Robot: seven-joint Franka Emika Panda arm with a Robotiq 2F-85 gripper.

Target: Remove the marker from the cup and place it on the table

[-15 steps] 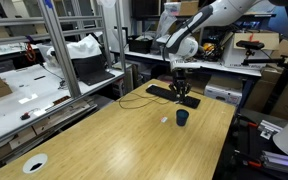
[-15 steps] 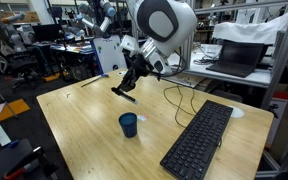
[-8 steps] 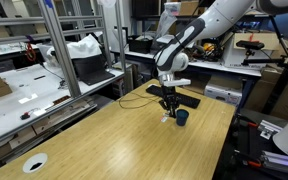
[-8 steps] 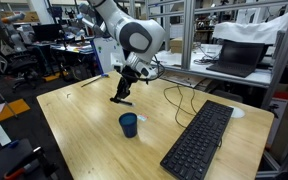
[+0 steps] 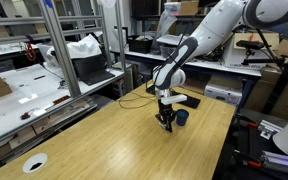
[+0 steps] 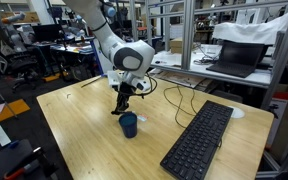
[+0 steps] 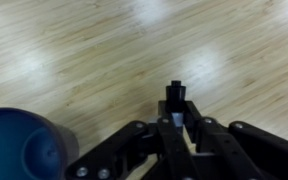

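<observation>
My gripper (image 7: 176,112) is shut on the marker (image 7: 175,96), whose dark tip sticks out between the fingers just above the light wood table (image 7: 94,50). The dark blue cup (image 7: 19,145) stands at the lower left of the wrist view, beside the gripper and apart from it. In both exterior views the gripper (image 5: 166,122) (image 6: 120,108) hangs low over the table (image 5: 104,140) (image 6: 84,140), right next to the cup (image 5: 182,117) (image 6: 129,125). The marker is too small to make out there.
A black keyboard (image 6: 199,140) lies on the table near the cup, with a black cable (image 5: 134,100) looping across the top. A flat white disc (image 5: 34,163) sits near a corner. White workbenches with clutter (image 5: 44,85) surround the table.
The gripper has come down with the marker from well above the table to just over its surface, ending close beside the cup.
</observation>
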